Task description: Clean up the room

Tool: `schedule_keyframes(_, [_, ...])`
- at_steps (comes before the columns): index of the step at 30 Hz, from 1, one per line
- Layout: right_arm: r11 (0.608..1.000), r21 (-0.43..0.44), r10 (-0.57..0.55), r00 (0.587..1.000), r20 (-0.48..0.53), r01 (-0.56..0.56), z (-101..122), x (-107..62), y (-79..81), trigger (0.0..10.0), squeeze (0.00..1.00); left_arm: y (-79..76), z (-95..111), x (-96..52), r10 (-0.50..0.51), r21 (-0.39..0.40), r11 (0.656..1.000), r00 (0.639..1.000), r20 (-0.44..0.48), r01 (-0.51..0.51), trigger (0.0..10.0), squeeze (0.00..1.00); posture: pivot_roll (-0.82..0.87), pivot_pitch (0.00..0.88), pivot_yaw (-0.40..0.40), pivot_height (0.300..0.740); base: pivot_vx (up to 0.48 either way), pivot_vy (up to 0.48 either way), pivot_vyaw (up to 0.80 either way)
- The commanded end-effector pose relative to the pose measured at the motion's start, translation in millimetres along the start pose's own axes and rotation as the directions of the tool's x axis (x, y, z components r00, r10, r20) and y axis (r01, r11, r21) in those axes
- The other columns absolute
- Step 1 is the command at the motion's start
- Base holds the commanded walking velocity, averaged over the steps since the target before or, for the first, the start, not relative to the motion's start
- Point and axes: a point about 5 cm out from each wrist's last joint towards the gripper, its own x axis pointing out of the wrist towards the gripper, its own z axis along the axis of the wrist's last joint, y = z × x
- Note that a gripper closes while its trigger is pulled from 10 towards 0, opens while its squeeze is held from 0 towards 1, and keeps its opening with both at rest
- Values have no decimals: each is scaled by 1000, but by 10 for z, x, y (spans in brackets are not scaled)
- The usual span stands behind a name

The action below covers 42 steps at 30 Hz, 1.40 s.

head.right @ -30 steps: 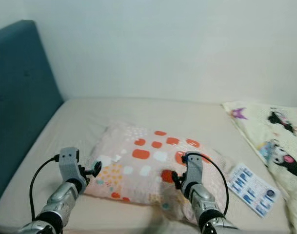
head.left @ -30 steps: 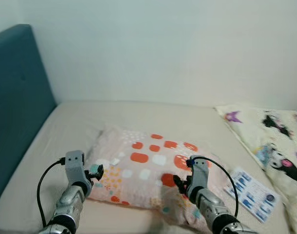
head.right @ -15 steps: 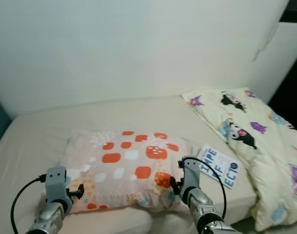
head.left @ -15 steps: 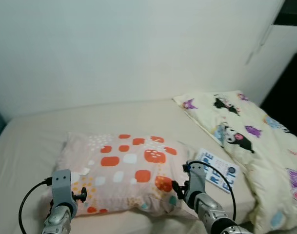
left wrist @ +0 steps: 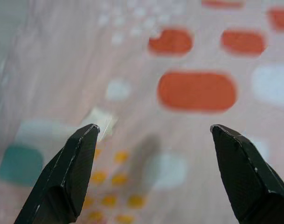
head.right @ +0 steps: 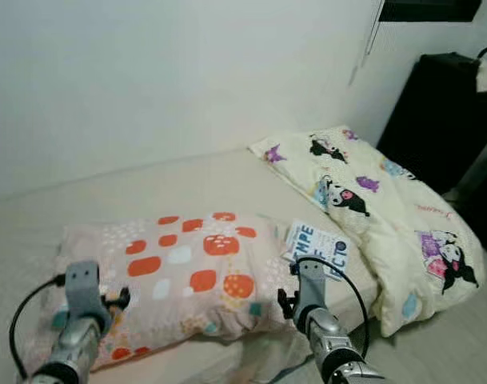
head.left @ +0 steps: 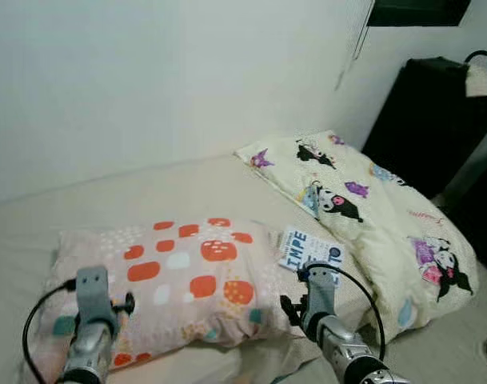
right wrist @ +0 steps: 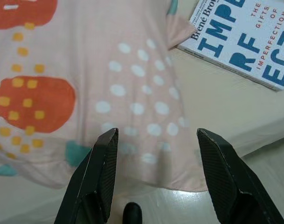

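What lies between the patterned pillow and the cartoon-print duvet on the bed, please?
A white book with blue lettering lies between pillow and duvet, its edge meeting the pillow's corner, as the head views show.

Both silver arms reach forward, low in the head views. The left gripper (left wrist: 153,135) has its black fingers (left wrist: 72,172) spread wide apart, nothing between them. The right gripper (right wrist: 158,140) likewise holds its fingers (right wrist: 102,175) parted and grips nothing.
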Motion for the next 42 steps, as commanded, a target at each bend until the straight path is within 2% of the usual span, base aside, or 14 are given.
schedule_keyframes(1, [1000, -9, -4, 1000, -7, 3, -28, -9, -11, 10000, 0, 0, -59, -22, 0, -13, 1000, 1000, -18, 0, 10000, 0, 6, 23, -70, 732, 0, 0, 0])
schedule_keyframes(5, [1000, -10, -4, 1000, -7, 3, -27, -9, -11, 10000, 0, -22, -12, -2, -7, -19, 1000, 1000, -3, 7, 10000, 0, 5, 22, -71, 732, 0, 0, 0])
schedule_keyframes(7, [1000, -17, -3, 1000, -6, 3, -24, -8, -7, 10000, 0, -88, 120, 53, -21, -18, 1000, 999, 30, 22, 10000, 0, -2, 27, -66, 732, 0, 0, 0])
schedule_keyframes(12, [1000, -24, -8, 1000, -5, 8, -25, -9, -14, 10000, 0, -88, 145, 71, -10, 9, 1000, 1000, 20, 9, 10000, 0, -11, 30, -58, 732, 0, 0, 0])
schedule_keyframes(14, [1000, -16, -26, 1000, 4, 26, -8, -18, -66, 10000, 0, 19, 62, 45, 28, 36, 999, 999, -22, -27, 10000, 0, -16, 31, -54, 732, 0, 0, 0])
schedule_keyframes(15, [1000, -16, -26, 1000, 4, 26, -8, -18, -66, 10000, 0, 19, 62, 45, 28, 36, 999, 999, -22, -27, 10000, 0, -16, 31, -54, 732, 0, 0, 0])
schedule_keyframes(16, [999, -8, -37, 999, 11, 37, 5, -25, -105, 10000, 0, 109, -9, 14, 51, 42, 998, 997, -50, -49, 10000, 0, -16, 33, -53, 732, 0, 0, 0])
schedule_keyframes(21, [999, -4, -45, 999, 14, 45, 9, -31, -134, 10000, 0, 230, -125, -48, 82, 52, 996, 993, -83, -78, 10000, 0, -13, 35, -58, 732, 0, 0, 0])
schedule_keyframes(22, [999, -4, -47, 999, 13, 48, 9, -34, -146, 10000, 0, 312, -214, -101, 105, 56, 993, 989, -104, -99, 10000, 0, -8, 36, -63, 732, 0, 0, 0])
schedule_keyframes(26, [999, -5, -48, 999, 13, 48, 10, -35, -150, 10000, 0, 342, -246, -122, 114, 56, 993, 987, -112, -108, 10000, 0, -4, 36, -67, 732, 0, 0, 0])
schedule_keyframes(30, [999, -12, -40, 999, 22, 41, 57, -21, -140, 10000, 0, 457, -374, -217, 133, 27, 991, 983, -128, -131, 10000, 0, 6, 34, -81, 732, 0, 0, 0])
schedule_keyframes(36, [999, -20, -38, 999, 24, 38, 90, -13, -142, 10000, 0, 483, -458, -283, 114, -6, 993, 985, -129, -116, 10000, 0, 10, 37, -89, 732, 0, 0, 0])
schedule_keyframes(42, [999, -34, -33, 999, 16, 34, 89, -13, -148, 10000, 0, 471, -547, -353, 87, -27, 995, 989, -123, -91, 10000, 0, 20, 42, -100, 732, 0, 0, -538])
